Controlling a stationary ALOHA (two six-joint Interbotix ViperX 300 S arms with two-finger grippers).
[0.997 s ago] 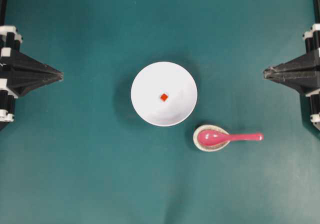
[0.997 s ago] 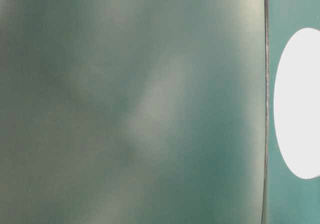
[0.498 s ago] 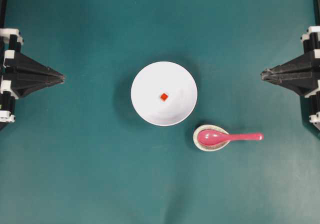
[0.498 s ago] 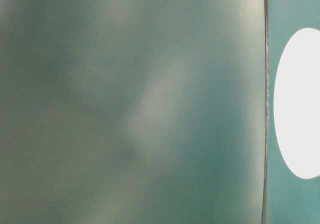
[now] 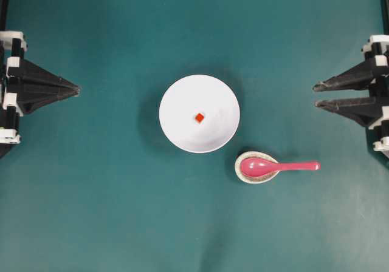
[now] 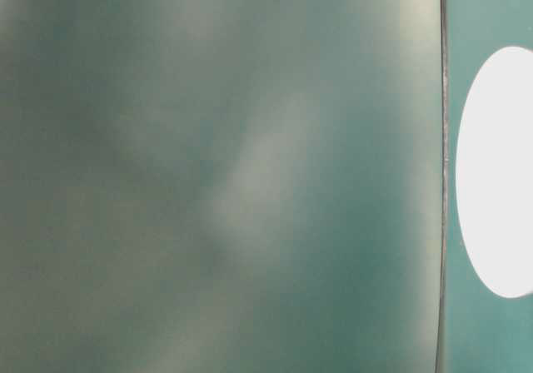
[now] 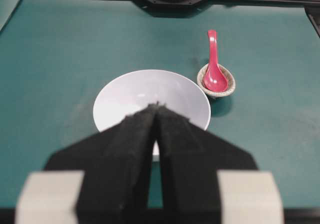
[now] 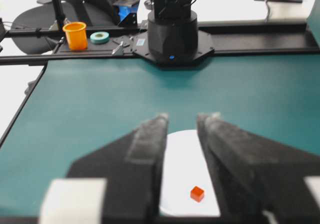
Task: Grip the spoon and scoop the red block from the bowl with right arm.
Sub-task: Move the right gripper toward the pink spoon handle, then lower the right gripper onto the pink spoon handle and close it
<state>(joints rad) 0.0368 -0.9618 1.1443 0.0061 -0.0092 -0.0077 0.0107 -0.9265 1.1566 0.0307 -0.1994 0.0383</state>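
Right hand [image 5: 315, 95] parted, left hand [image 5: 76, 90] closed

Even light, blurred table-level view

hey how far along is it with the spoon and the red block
Barely begun. Done: the right gripper has its fingers apart, empty, at the table's edge. In hand: nothing; the spoon lies untouched on its speckled rest. Left: gripping the spoon and scooping the red block from the bowl.

Red block [image 5: 199, 118] sits mid white bowl [image 5: 176, 96]; pink spoon [image 5: 276, 167] lies beside.
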